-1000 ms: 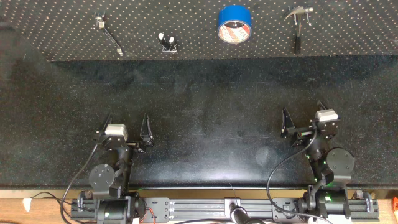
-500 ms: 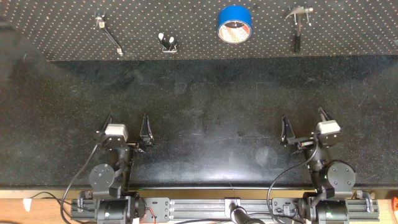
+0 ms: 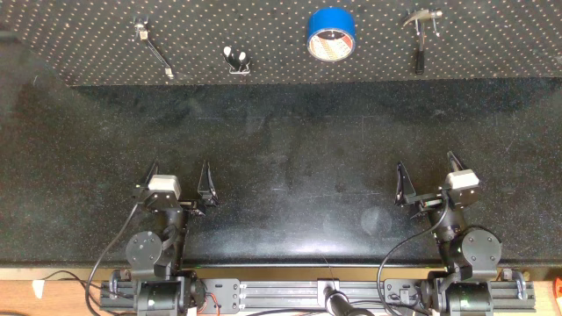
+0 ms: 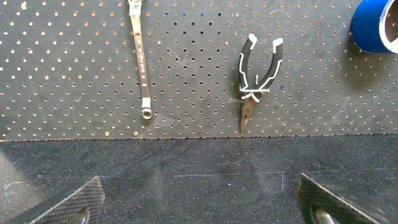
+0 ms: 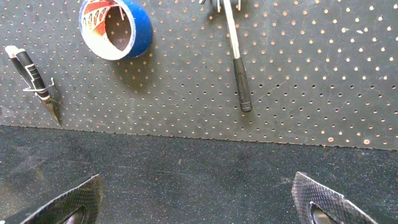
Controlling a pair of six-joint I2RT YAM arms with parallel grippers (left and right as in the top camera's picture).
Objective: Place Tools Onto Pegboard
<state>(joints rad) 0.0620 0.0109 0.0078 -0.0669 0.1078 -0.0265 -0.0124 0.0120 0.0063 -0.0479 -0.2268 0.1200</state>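
Four tools hang on the pegboard (image 3: 70, 35) at the back: a wrench (image 3: 154, 49) (image 4: 142, 59), black-and-white pliers (image 3: 234, 60) (image 4: 256, 74) (image 5: 36, 81), a blue tape roll (image 3: 331, 35) (image 5: 115, 26) (image 4: 376, 25) and a hammer (image 3: 421, 37) (image 5: 236, 59). My left gripper (image 3: 178, 183) (image 4: 199, 202) stands open near the front left of the black table, holding nothing. At the front right my right gripper (image 3: 428, 183) (image 5: 199, 199) is open too, with nothing between its fingers. Both face the pegboard from well back.
The black table top (image 3: 290, 149) stretches between the grippers and the pegboard with nothing lying on it. The arm bases and cables sit along the front edge (image 3: 316, 263).
The right gripper has drawn back slightly toward its base and turned a little; the left arm and the hung tools have not moved.
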